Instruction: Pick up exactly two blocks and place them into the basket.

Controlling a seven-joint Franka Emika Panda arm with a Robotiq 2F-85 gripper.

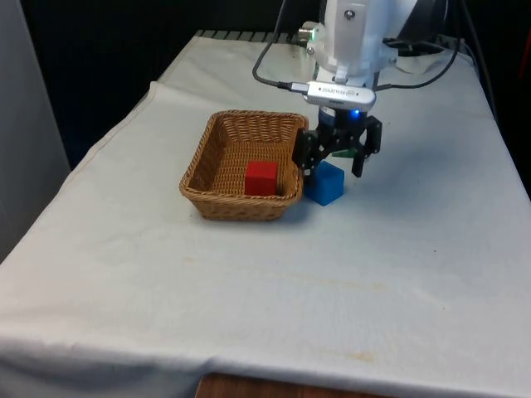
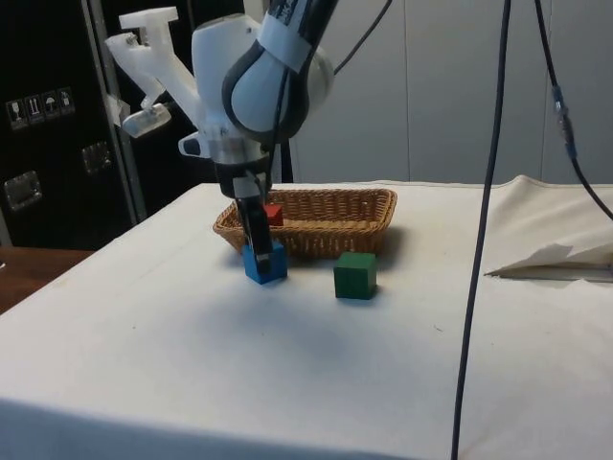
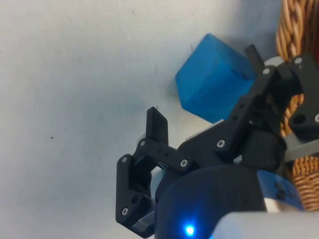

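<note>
Claw (image 1: 335,163) in the front view: low over the desk (image 1: 249,290), just off the basket's (image 1: 217,137) wall on the front view's right. Fingers spread wide, nothing clamped. Blue block (image 1: 324,183) sits on the cloth right below and slightly in front of them, touching or nearly touching the basket's near corner. One finger drops between the block and the basket wall; contact can't be confirmed. Red block (image 1: 261,177) lies inside the basket, near its front wall. A sliver of green shows between the fingers.

Side view: claw (image 2: 255,230) comes straight down, finger tip low across the face of the blue block (image 2: 265,264), overlapping it from the camera's side. Blue block rests flat on the desk (image 2: 192,364). Green block (image 2: 355,275) stands on the cloth near the blue one, apart from it and just outside the basket wall. Red block (image 2: 273,215) peeks over the basket rim.

Wrist view: claw (image 3: 207,105) wide open. Blue block (image 3: 213,83) lies turned cornerwise, one finger (image 3: 254,56) right beside its edge, the other finger (image 3: 158,128) well clear of it. Wicker basket (image 3: 294,30) runs just behind the near finger.
</note>
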